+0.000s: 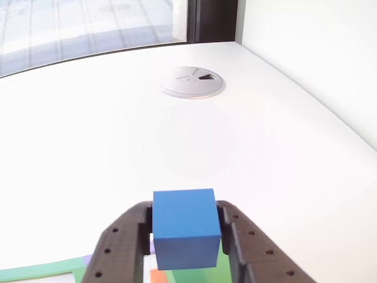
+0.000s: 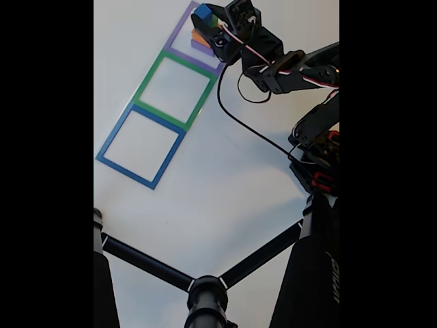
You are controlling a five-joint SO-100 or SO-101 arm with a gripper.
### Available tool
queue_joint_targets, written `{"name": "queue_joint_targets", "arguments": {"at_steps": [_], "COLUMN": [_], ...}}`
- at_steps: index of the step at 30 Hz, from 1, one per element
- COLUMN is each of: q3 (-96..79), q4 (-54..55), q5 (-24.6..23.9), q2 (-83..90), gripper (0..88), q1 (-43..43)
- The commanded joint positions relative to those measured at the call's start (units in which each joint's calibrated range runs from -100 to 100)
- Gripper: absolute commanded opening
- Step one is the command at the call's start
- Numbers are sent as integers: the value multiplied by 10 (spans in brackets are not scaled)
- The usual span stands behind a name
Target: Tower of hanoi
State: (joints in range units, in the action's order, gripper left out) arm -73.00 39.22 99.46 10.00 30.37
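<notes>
A blue cube (image 1: 185, 227) sits between my black fingers, and my gripper (image 1: 187, 236) is shut on it. In the fixed view the same blue cube (image 2: 203, 11) is held by my gripper (image 2: 207, 16) above the purple square (image 2: 179, 51) at the top. A green block (image 2: 211, 23) and an orange block (image 2: 199, 38) are stacked under the cube inside that square. Beneath the cube in the other view, bits of orange block (image 1: 158, 275) and green block (image 1: 203, 274) peek out.
A green square (image 2: 151, 74) and a blue square (image 2: 116, 140) frame lie in a row below the purple one. A round metal cable grommet (image 1: 192, 81) is set in the white table ahead. A black tripod (image 2: 205, 290) stands in the foreground of the fixed view.
</notes>
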Motion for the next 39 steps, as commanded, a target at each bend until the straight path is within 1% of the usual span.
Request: {"name": "queue_joint_targets", "arguments": {"at_steps": [1,5,8,12,16,17,19,22,29,39], "q3": [37,114,214,380,523,544,580,611,632,627], "q4": [-193,-458,-672,-932,-1118,-1145,-1191,-1226,-1245,-1232], "q5": [5,5,5,5,5,5,5,5,5,5], "q2": [171,306,378,428,452,459,470,481,491,454], "gripper": [43,43,43,42,41,41,40,40,39,39], "q1": [-26,-44,-59,-76,-87,-88,-88,-84,-89,-193]}}
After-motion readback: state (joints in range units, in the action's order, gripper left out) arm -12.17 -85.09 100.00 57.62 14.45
